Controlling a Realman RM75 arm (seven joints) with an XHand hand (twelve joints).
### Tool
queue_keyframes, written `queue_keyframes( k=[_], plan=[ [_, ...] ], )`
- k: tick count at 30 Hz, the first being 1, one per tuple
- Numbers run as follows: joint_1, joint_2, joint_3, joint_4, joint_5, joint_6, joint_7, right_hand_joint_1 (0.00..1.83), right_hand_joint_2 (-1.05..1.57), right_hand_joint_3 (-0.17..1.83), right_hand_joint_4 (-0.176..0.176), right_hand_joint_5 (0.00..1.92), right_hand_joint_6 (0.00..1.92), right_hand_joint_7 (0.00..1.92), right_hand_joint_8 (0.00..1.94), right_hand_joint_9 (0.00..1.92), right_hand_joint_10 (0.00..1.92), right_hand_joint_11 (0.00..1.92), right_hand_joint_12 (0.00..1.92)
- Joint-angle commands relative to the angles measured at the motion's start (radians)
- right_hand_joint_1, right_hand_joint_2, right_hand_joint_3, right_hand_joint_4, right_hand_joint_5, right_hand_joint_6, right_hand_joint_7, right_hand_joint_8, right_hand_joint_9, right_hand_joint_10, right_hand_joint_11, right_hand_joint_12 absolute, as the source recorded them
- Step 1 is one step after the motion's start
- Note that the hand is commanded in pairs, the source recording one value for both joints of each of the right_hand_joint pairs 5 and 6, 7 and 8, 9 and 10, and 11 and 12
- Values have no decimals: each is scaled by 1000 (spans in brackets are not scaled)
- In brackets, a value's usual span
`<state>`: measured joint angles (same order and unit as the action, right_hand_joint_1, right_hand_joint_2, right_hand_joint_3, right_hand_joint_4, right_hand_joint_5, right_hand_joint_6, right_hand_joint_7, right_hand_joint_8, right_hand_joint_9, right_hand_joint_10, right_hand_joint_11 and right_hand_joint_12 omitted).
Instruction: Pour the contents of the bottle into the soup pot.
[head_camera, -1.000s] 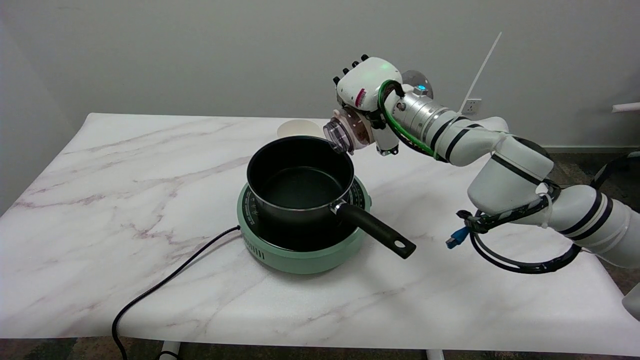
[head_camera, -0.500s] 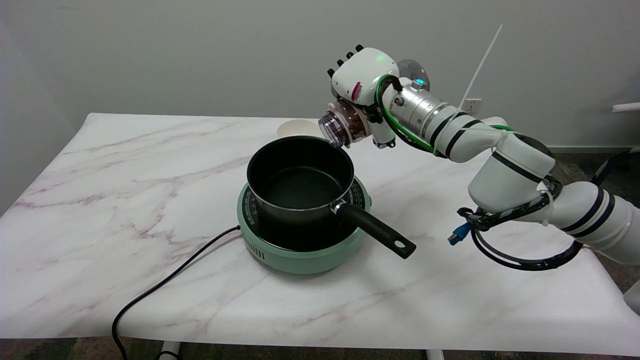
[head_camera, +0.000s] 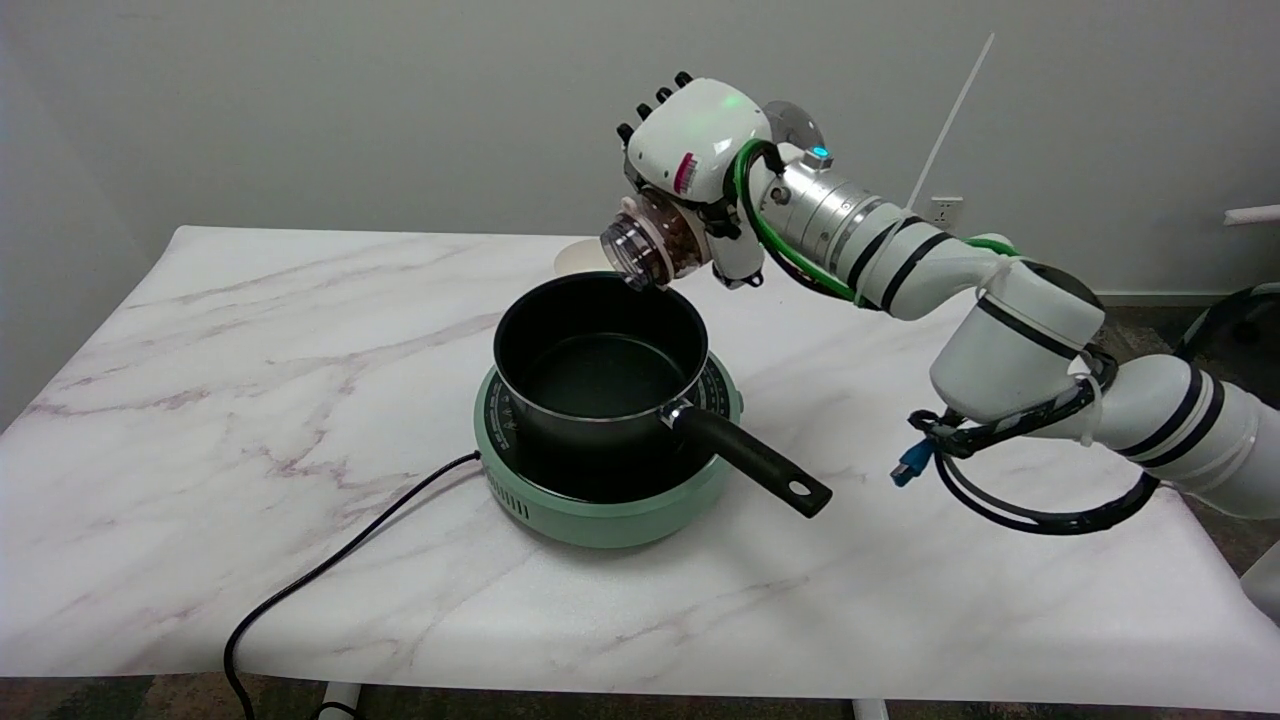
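Since a second ago our right hand (head_camera: 690, 150) has risen and swung toward the table's left edge, carrying the bottle (head_camera: 655, 240) with it, and the bottle's mouth still hangs above the far rim of the soup pot (head_camera: 598, 350), only farther left. Our fingers are wrapped around the clear bottle, holding it tipped with its open mouth pointing down and toward the left edge; brown contents show inside it, packed toward the end in our grip. We cannot tell whether anything is falling out.

We see the black soup pot sitting upright on a mint-green induction cooker (head_camera: 605, 500), near the middle of the marble table (head_camera: 250, 380). Its inside looks dark and bare as far as we can make out. The pot's black handle (head_camera: 755, 465) sticks out toward the near right corner. A black power cord (head_camera: 330, 570) runs from the cooker to the near edge and drops over it. Behind the pot, toward the far edge, a white bowl (head_camera: 590, 258) is partly hidden by the pot's rim.
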<state>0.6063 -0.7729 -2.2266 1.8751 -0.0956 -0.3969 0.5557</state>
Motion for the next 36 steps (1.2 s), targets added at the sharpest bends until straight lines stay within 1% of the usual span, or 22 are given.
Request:
queue_keyframes(
  k=[1, 5, 12, 19, 25, 30, 36],
  plan=[
    [72, -5, -76, 3, -41, 42, 3, 1511, 43, 1189, 0, 1429, 1429, 1197, 1197, 1074, 1074, 847, 847],
    [87, -9, -90, 3, -91, 35, 11, 1514, 57, 1165, 0, 1445, 1445, 1194, 1194, 1073, 1073, 846, 846],
    [128, -6, -119, 3, -119, 34, 14, 1508, 120, 1118, 0, 1463, 1463, 1201, 1201, 1090, 1090, 867, 867],
    [155, 2, -161, 3, -142, 46, 26, 1464, 334, 940, 0, 1579, 1579, 1247, 1247, 1116, 1116, 913, 913],
    [146, 12, -175, 3, -247, 62, 115, 1452, 439, 859, 0, 1661, 1661, 1289, 1289, 1136, 1136, 951, 951],
    [145, 13, -173, 3, -193, 57, 117, 1447, 491, 832, 0, 1689, 1689, 1305, 1305, 1145, 1145, 969, 969],
    [155, 15, -175, 3, -191, 54, 117, 1448, 525, 801, 0, 1680, 1680, 1303, 1303, 1150, 1150, 972, 972]
  ],
)
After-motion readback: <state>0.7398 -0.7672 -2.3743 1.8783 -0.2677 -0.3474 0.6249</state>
